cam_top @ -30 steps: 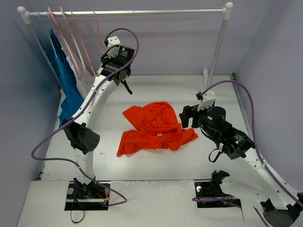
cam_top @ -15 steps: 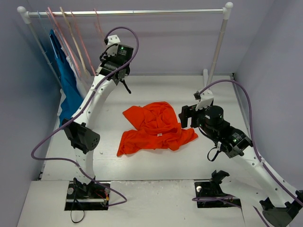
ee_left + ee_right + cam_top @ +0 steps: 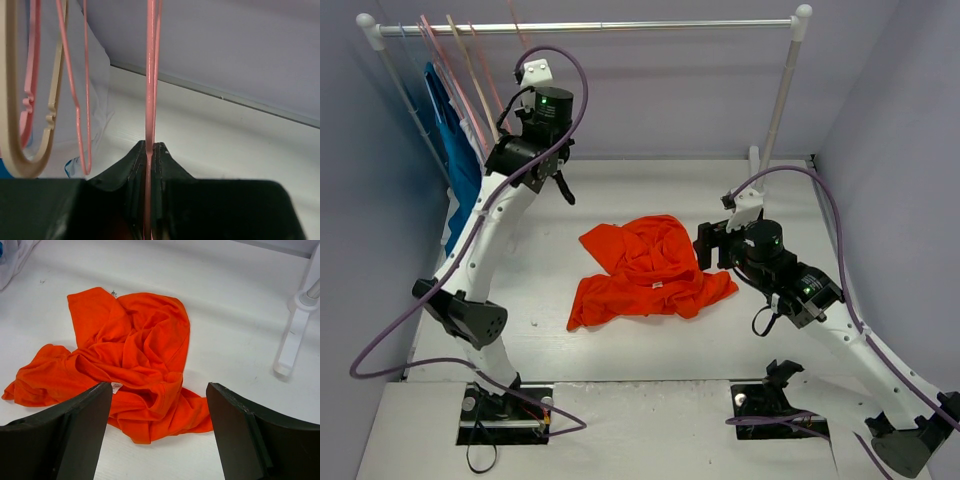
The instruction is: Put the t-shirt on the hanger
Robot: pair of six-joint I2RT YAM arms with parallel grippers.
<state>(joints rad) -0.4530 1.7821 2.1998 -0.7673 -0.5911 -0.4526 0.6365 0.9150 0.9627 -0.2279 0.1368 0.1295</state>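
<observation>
Left pincer (image 3: 149,148) tight on edge-on hanger (image 3: 151,75)

Matt orange cloth t-shirt (image 3: 135,365), smooth pink hanger (image 3: 150,75), matt black plastic left tool (image 3: 150,149), smooth white table (image 3: 165,270)

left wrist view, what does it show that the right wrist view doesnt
Only the left wrist: the left gripper shut on the thin pink hanger, a beige hanger beside it. Only the right wrist: the crumpled orange t-shirt below the open right gripper, and the rack's foot. Both: the white table.
</observation>
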